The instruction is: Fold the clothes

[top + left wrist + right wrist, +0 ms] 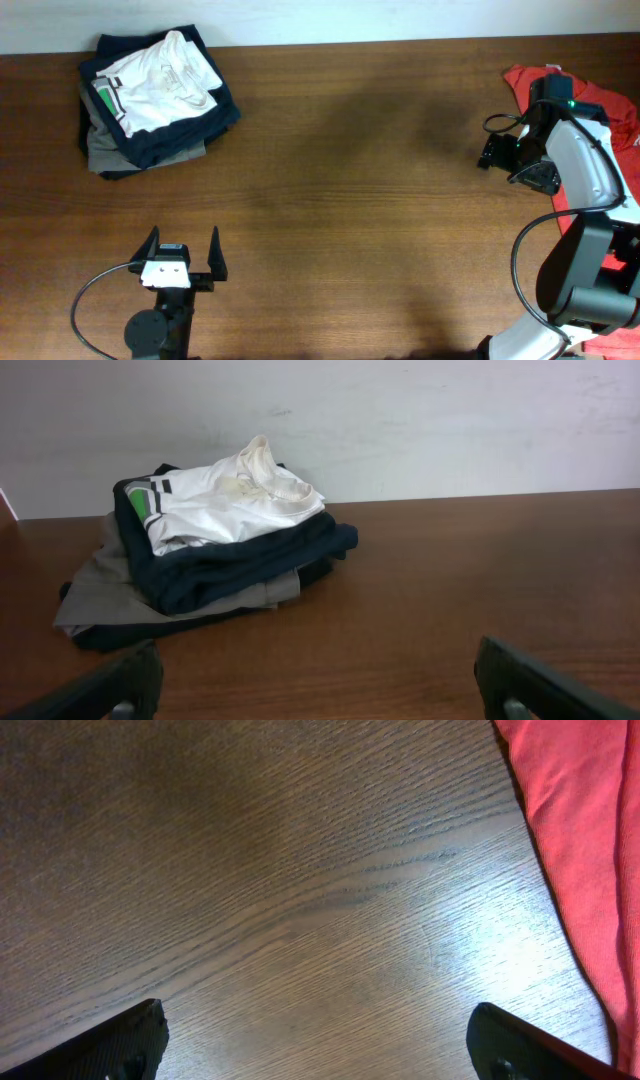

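The white T-shirt (160, 78) lies folded on top of a stack of navy and grey garments at the table's far left corner; its green-and-white striped trim shows. It also shows in the left wrist view (232, 505). My left gripper (183, 254) is open and empty near the front edge, well short of the stack; its fingers frame bare wood in the left wrist view (320, 685). My right gripper (497, 150) is open and empty over bare wood at the right, beside a red-orange shirt; its fingers show in the right wrist view (320, 1045).
The navy garment (175, 130) and grey garment (110, 155) sit under the white shirt. The red-orange shirt (600, 100) lies at the right edge under the right arm and shows in the right wrist view (580, 840). A pale wall runs behind the table.
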